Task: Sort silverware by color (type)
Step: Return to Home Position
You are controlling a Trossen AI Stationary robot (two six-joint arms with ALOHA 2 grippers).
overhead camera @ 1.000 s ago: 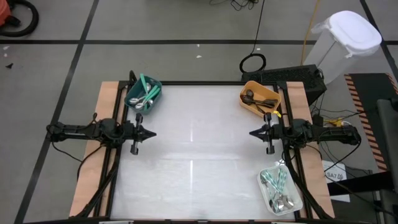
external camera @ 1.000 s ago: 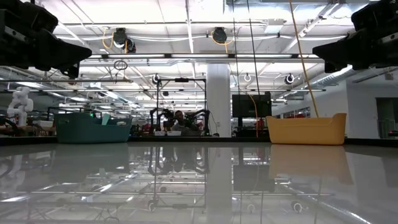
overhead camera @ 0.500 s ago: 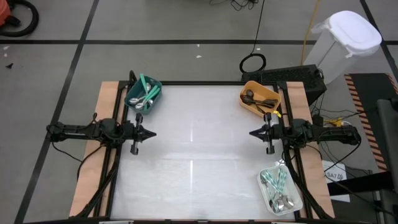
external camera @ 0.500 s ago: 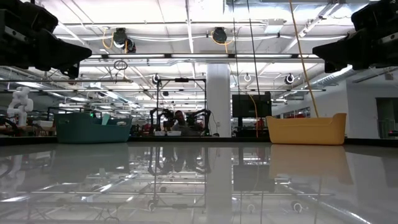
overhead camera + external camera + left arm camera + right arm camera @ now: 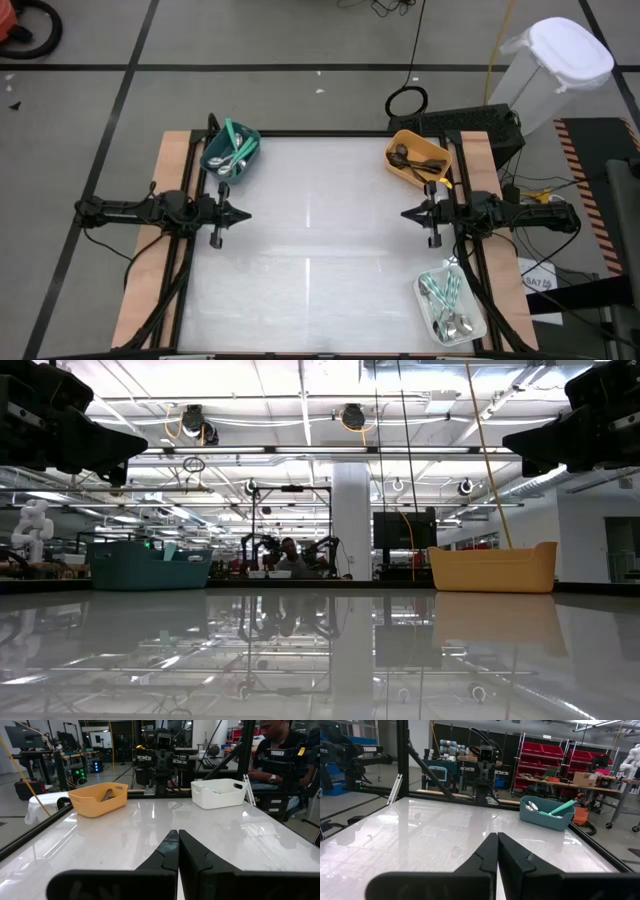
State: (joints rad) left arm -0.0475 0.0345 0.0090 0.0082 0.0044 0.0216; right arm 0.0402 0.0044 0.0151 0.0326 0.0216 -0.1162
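Observation:
The silverware lies in three bins. Teal-handled and silver pieces lie in a teal bin at the far left. Dark pieces lie in an orange bin at the far right. Teal-handled and silver spoons fill a white bin at the near right. My left gripper hovers shut at the table's left edge, pointing level toward the right. My right gripper hovers shut at the right edge, pointing left. Both hold nothing.
The white tabletop between the two grippers is bare and glossy. A black frame runs around the table. A person sits beyond the table's right side, behind the white bin. A white lidded bin stands on the floor.

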